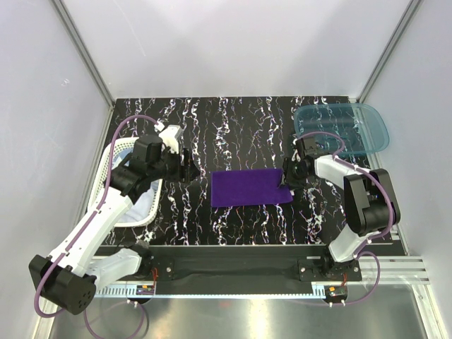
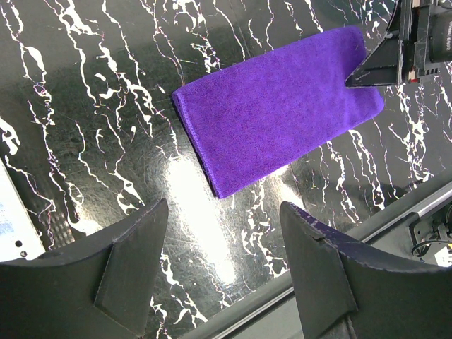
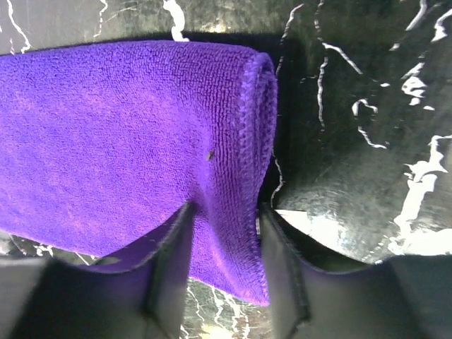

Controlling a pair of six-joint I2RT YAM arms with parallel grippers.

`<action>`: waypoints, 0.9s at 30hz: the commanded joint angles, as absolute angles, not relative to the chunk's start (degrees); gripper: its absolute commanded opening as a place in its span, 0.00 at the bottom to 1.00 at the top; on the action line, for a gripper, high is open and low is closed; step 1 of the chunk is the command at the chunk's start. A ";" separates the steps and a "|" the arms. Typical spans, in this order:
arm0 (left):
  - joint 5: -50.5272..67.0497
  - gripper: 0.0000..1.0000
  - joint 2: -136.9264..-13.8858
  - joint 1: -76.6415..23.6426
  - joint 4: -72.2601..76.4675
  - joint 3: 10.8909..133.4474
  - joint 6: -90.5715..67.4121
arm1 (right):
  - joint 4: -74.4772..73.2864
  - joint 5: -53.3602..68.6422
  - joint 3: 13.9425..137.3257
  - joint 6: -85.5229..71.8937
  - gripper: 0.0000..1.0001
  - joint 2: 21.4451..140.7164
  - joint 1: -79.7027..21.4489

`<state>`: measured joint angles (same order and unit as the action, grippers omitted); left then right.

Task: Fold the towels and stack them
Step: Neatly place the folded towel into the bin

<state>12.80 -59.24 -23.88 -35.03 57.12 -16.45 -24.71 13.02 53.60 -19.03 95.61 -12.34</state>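
The deep purple towel (image 1: 248, 187) lies folded in a flat rectangle on the black marbled table; it also shows in the left wrist view (image 2: 275, 109) and the right wrist view (image 3: 106, 141). My right gripper (image 1: 289, 185) (image 3: 224, 233) is closing on the towel's right edge, its fingers not yet pinching it; it shows in the left wrist view (image 2: 395, 60) too. My left gripper (image 1: 187, 168) (image 2: 222, 240) is open and empty above the table, just left of the towel. A pale blue-white cloth (image 1: 145, 203) lies in the basket. The bear-face towel is not visible.
The white perforated basket (image 1: 106, 169) stands at the left under my left arm. The translucent teal bin (image 1: 342, 127) stands at the back right, behind my right arm. The table's metal front rail (image 2: 424, 205) runs well in front of the towel's near side.
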 commanded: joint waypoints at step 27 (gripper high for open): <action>8.17 0.70 -58.89 -23.47 -34.63 57.74 -15.20 | -49.91 4.23 96.56 -4.40 0.00 111.17 -11.95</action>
<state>8.97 -59.20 -23.81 -35.11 57.12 -16.27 -44.53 8.40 88.44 -8.21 109.84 -12.29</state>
